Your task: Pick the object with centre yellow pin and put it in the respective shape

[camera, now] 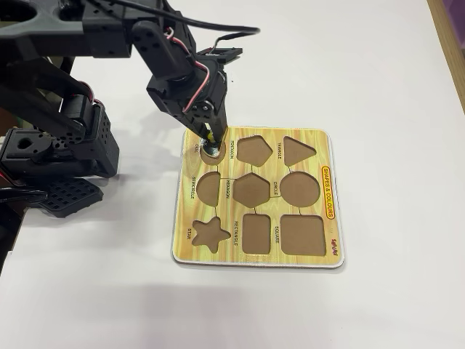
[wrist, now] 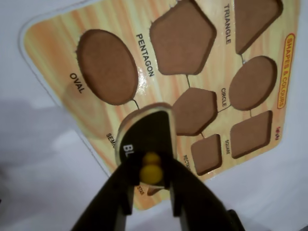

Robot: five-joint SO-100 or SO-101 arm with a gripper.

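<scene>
On the left of the fixed view, the arm's gripper (camera: 211, 147) hangs over the puzzle board (camera: 328, 240) on the white table (camera: 407, 87). Its jaws pinch the yellow knob (wrist: 151, 166) of the semicircle piece (wrist: 147, 134) (dark face up), above the board; it should be turned to match the semicircle hollow (camera: 208, 187), then lowered flat.

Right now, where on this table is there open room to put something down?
Bare white table lies right of and in front of the puzzle board. Left of the board is crowded by the arm's base; the gripper hangs over the board's far-left corner.

Open table (camera: 378, 80) around puzzle board (camera: 330, 251)
</scene>
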